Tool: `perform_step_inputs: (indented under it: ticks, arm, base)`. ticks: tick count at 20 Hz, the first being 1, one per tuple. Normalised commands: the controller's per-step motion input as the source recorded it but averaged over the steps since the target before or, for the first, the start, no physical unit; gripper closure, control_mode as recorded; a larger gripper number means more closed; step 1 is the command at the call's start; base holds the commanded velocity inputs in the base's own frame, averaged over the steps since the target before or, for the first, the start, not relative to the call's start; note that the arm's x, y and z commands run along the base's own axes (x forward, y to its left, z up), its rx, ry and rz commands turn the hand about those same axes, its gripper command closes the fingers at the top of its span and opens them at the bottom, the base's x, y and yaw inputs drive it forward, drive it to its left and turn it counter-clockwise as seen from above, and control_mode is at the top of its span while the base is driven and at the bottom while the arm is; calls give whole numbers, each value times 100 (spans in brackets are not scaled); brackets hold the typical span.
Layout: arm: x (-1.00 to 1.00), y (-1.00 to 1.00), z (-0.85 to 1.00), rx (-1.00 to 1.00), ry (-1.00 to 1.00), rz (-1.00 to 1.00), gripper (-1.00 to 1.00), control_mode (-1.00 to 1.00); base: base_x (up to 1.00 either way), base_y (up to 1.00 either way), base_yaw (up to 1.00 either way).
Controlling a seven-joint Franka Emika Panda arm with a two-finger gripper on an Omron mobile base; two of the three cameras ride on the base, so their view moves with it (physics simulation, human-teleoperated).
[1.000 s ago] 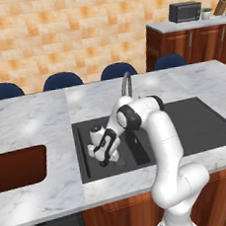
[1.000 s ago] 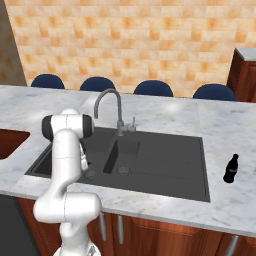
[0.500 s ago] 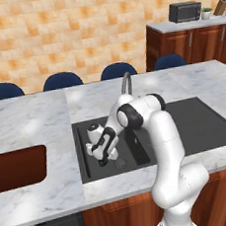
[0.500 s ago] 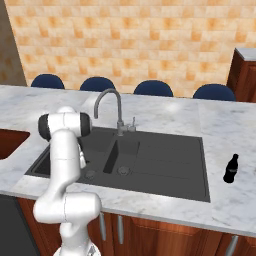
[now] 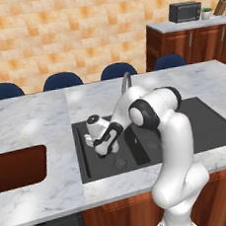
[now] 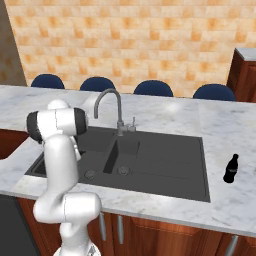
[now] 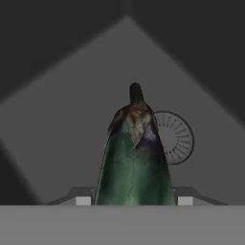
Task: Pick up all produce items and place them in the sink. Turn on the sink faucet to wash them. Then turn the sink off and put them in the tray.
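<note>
One green vegetable (image 7: 135,162) sits between the gripper's (image 7: 130,201) jaws, above the sink (image 7: 57,129) drain.

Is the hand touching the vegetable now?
Touching. In the hand view the vegetable sits between the two fingertips, which press its sides, above the sink floor.

Matt black sink (image 6: 165,165), smooth grey metal faucet (image 6: 111,104), veined marble table (image 5: 32,124), glossy cracked green vegetable (image 7: 134,162).

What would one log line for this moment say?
gripper: shut on vegetable | place: in sink left basin, above drain | faucet: off
</note>
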Motion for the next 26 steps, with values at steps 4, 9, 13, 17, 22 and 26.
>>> perform_step_inputs:
  ticks: [4, 9, 13, 17, 22, 26]
  arm:
    - [-22, 0, 100, 0, -18, 0, 100, -100]
    - [-23, 7, 100, 0, -19, 0, 100, -100]
    - [-23, 33, 100, 0, -14, 7, 100, -100]
    - [-21, 51, 95, 0, -3, 15, 100, -100]
    - [-20, 62, 87, 0, 0, 20, 100, -100]
    - [-23, 70, 55, 0, 0, 21, 100, -100]
  base:
    - [0, 0, 0]
    - [0, 0, 0]
    - [0, 0, 0]
    - [0, 0, 0]
    - [0, 0, 0]
    - [0, 0, 0]
